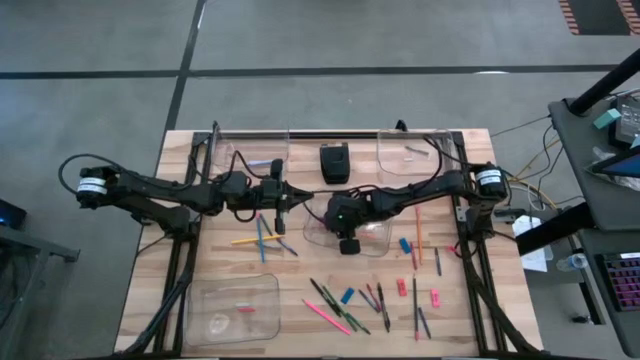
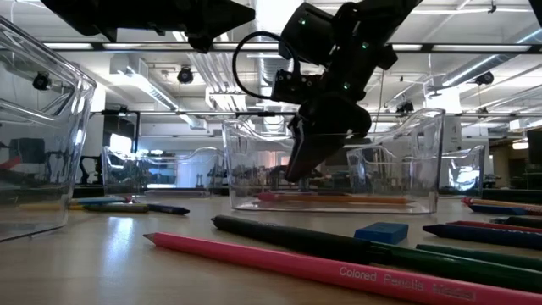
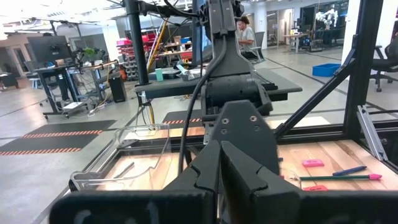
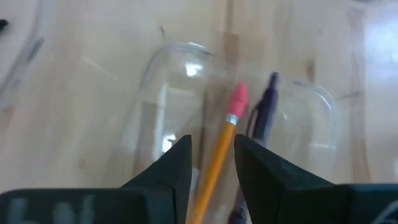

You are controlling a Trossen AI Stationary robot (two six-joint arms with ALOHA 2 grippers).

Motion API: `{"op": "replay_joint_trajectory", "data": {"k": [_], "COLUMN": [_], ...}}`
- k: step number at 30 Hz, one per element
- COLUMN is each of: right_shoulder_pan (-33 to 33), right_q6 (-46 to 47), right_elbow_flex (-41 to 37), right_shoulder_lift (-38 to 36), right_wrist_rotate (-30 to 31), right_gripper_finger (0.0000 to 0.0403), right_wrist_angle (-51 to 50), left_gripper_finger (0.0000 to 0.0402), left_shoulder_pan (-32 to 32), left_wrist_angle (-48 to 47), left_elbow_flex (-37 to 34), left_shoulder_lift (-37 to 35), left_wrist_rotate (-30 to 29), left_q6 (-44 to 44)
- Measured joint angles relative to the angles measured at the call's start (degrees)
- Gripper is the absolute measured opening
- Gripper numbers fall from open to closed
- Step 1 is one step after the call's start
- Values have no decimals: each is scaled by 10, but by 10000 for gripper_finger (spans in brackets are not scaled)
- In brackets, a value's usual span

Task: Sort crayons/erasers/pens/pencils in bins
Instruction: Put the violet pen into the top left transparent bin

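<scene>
While the right pincer hangs over the central bin open around an orange pencil, any later release is best made low and level, so it lands beside the pen. The left pincer, clenched empty, waits at nine o'clock.

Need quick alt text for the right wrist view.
The right gripper, fingers parted, frames an orange pencil with a pink eraser tip above a clear bin on the wooden table. A dark pen lies beside it.
</scene>
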Motion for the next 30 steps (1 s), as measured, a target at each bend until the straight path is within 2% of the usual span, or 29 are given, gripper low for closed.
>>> {"op": "replay_joint_trajectory", "data": {"k": [7, 20, 30], "right_shoulder_pan": [-2, -5, -21], "right_q6": [-3, -4, 9], "right_elbow_flex": [-2, -2, -2], "right_shoulder_lift": [-8, -10, 19], "right_wrist_rotate": [11, 42, 53], "right_gripper_finger": [131, 132, 134], "right_wrist_angle": [3, 1, -3], "left_gripper_finger": [0, 0, 0], "left_shoulder_pan": [0, 0, 0], "left_wrist_angle": [0, 0, 0], "left_elbow_flex": [0, 0, 0], "left_shoulder_lift": [0, 0, 0], "left_wrist_rotate": [0, 0, 0], "left_q6": [0, 0, 0]}}
